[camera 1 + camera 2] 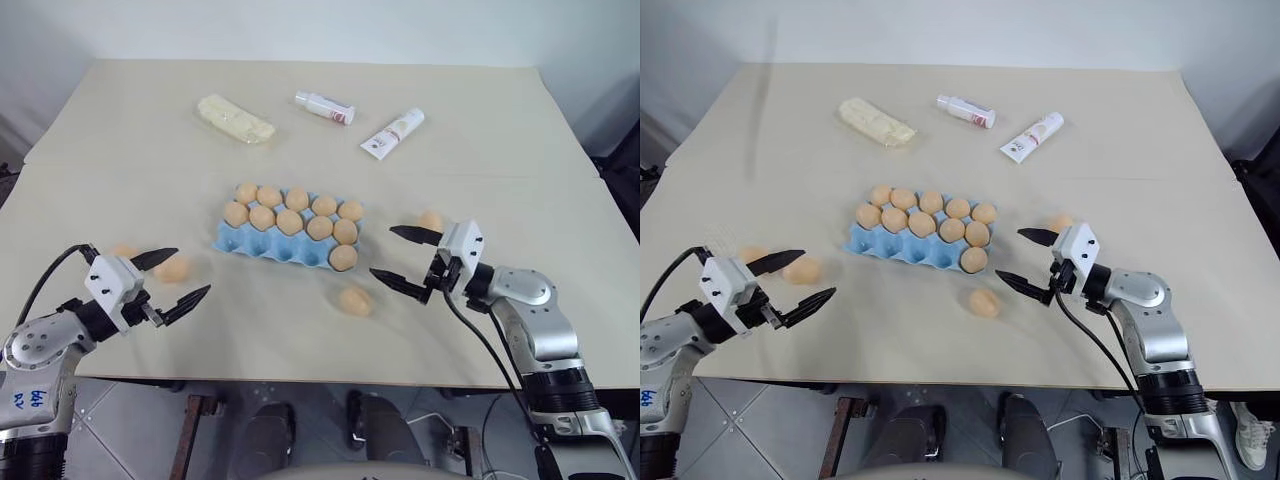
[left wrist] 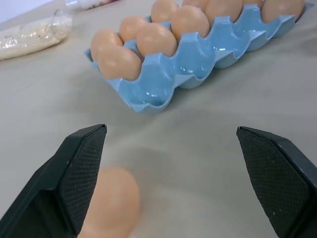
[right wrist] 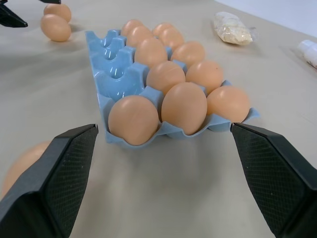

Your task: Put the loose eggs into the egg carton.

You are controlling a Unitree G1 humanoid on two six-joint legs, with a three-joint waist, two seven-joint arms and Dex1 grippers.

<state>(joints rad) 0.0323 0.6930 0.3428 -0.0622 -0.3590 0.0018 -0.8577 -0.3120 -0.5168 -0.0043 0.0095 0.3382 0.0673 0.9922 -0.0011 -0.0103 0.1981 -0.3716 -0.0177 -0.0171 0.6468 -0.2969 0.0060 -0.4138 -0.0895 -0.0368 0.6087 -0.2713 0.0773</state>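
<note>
— So where do the egg carton [image 1: 262, 246] and the loose eggs [image 1: 354, 300] sit?
— Carton mid-frame, mostly filled; loose eggs lie lower centre, left and right of it.
— And the left gripper [image 1: 170, 276] and right gripper [image 1: 400, 257]?
— Both stand with jaws wide apart, empty, low in the frame.

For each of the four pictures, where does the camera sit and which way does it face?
Left eye: on the head, looking forward and down over the table; both arms show.
Right eye: beside it, same scene.
Left wrist: along the open left gripper, toward the egg carton.
Right wrist: along the open right gripper, toward the carton's short end.
Shared: both wrist views see the carton and the wrapped block.
</note>
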